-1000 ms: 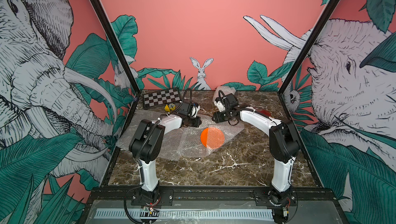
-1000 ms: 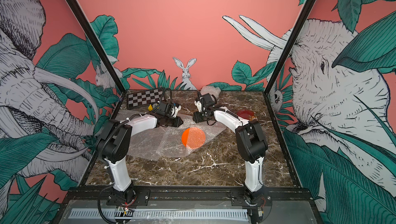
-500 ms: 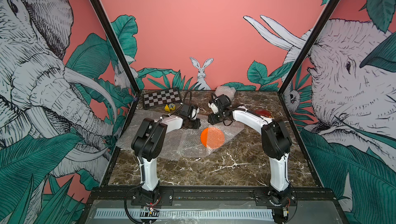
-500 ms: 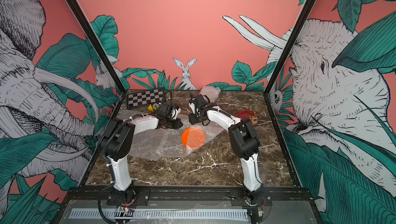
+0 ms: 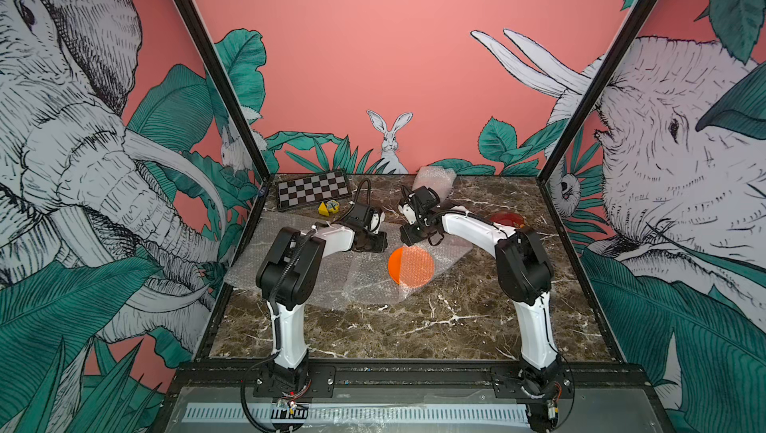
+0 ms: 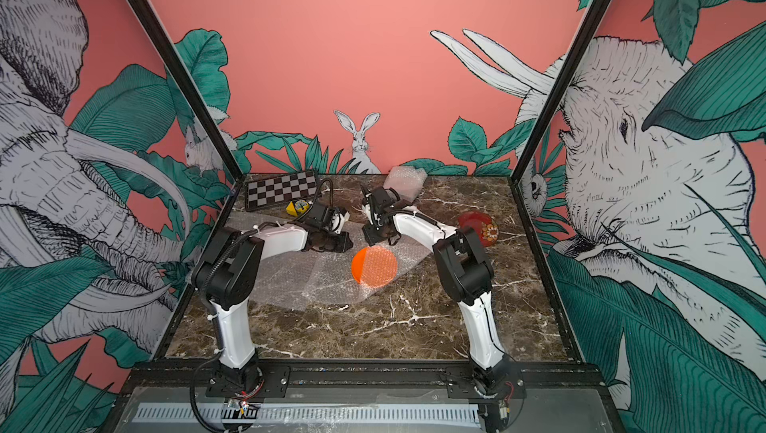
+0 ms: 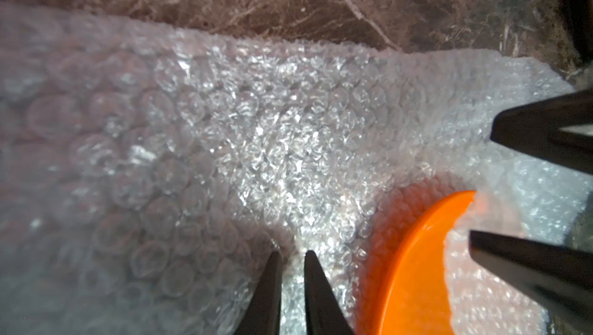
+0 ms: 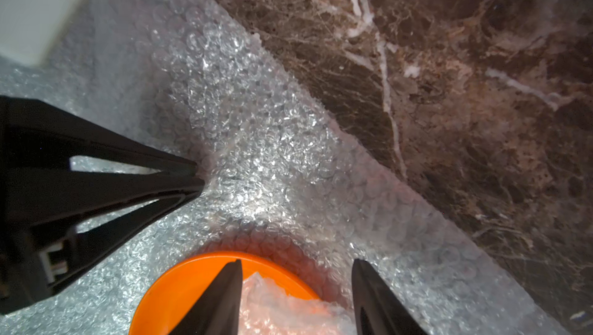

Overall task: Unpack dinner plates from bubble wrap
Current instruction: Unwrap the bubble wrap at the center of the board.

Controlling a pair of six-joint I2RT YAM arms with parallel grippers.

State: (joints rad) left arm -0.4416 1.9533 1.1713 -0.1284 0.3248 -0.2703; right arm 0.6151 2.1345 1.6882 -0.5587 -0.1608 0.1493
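Orange round plate lies half under bubbly wrap; left claw pinches wrap, right claw gapes empty.

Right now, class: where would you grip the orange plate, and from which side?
I would grip the orange plate by its bare rim on the robot's left, coming down from that side. It lies flat on the bubble wrap, and a flap of wrap covers its other half, so only that edge is free.
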